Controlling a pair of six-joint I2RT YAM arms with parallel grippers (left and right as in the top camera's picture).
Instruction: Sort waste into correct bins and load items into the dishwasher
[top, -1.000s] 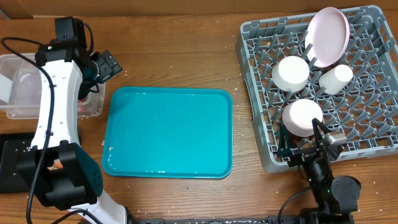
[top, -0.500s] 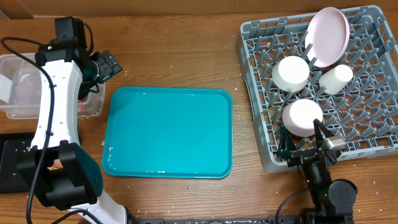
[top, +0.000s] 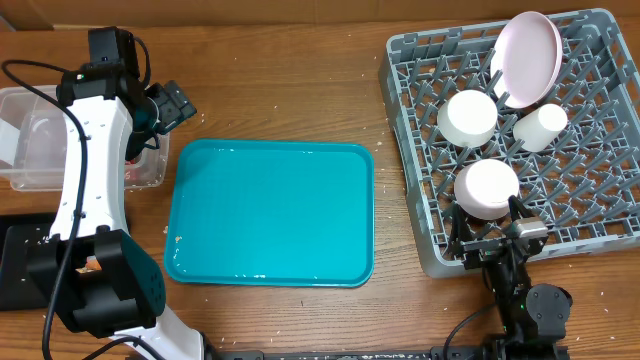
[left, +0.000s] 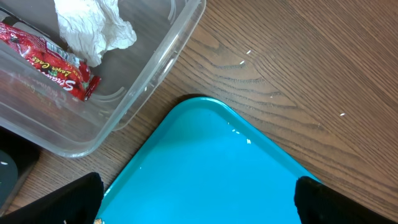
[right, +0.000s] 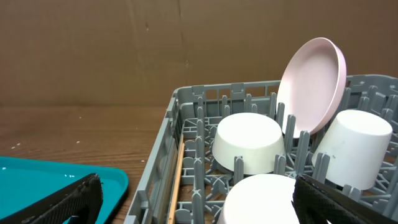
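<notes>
The grey dishwasher rack (top: 612, 248) stands at the right. In it are the pink plate (top: 530, 58) on edge, two upturned bowls (top: 468, 117) (top: 486, 188) and the cup (top: 540, 127). The chopsticks (right: 176, 180) lie along the rack's left wall. My right gripper (top: 488, 230) (right: 199, 202) is open at the rack's near edge, just before the closer bowl (right: 267, 199), holding nothing. The clear tub (top: 30, 100) at the left holds the red wrapper (left: 46, 59) and the paper wad (left: 93, 28). My left gripper (top: 162, 106) (left: 199, 208) is open and empty above the teal tray's far-left corner, beside the tub (left: 155, 68).
A large teal serving tray (top: 270, 215) lies in the middle with a few crumbs at its near-left corner. The flat black tray (top: 15, 265) sits at the left edge below the tub, partly hidden by the left arm. Small white specks dot the wooden table.
The right arm has eased slightly back toward the table's near edge, its gripper still open. The left arm has not moved.
</notes>
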